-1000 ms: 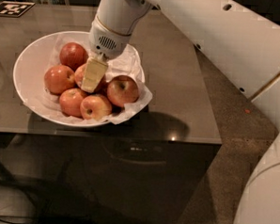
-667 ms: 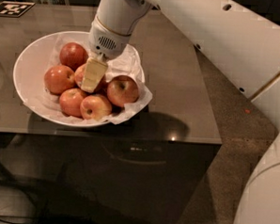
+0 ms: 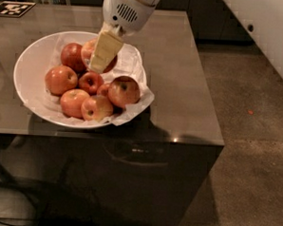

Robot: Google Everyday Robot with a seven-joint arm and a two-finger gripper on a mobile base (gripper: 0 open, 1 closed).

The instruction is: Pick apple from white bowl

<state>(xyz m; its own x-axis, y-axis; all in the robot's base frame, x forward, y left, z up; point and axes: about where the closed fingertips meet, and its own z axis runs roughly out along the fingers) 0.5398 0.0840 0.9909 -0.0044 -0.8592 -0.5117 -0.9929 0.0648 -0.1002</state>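
Note:
The white bowl stands on the dark table, lined with crumpled white paper and holding several apples. My gripper hangs over the back of the bowl on the white arm from the top. Its cream finger lies across the front of a red-orange apple, and the gripper is shut on that apple. The apple sits a little above the others. Most of it is hidden behind the finger, and no sticker shows on it.
Other apples lie in the bowl: a dark red one at the back left, a yellow-blushed one in front, and a large one with a dark spot at the right. The table edge runs just in front of the bowl. There is bare floor to the right.
The gripper has risen from low among the apples toward the back of the bowl, taking the apple with it. A small red apple now shows where it was.

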